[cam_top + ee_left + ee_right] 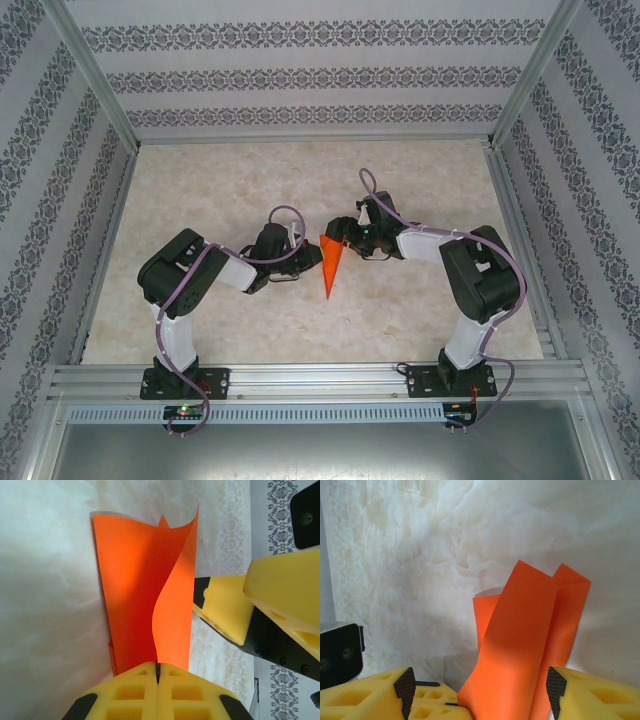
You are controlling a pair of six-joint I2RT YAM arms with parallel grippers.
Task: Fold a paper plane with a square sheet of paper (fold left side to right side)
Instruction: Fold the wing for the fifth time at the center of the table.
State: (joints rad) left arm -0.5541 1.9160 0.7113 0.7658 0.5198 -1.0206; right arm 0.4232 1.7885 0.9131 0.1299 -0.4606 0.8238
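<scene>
Where the left arm's fingers (135,682) meet, they are pressed fully together on one end of the folded orange paper (135,590), which runs straight away from them in the left wrist view. Just beside them, the right arm's fingers (404,685) stand well apart with the paper rising between them. Neither pad appears to press on it, so they hold nothing. Seen from above, the paper (329,265) sits between the two arms, near the middle of the pale marbled counter (200,190), with the left fingers on its left and the right fingers at its broad far end. Its long axis runs far to near, narrowing to a sharp point aimed toward the arm bases. Both arms are about equally close, but only the left has a hold. The paper is plain bright orange and creased into several layers, and one loose flap curls away from the rest instead of lying flat. Whether it rests on the counter cannot be told.
</scene>
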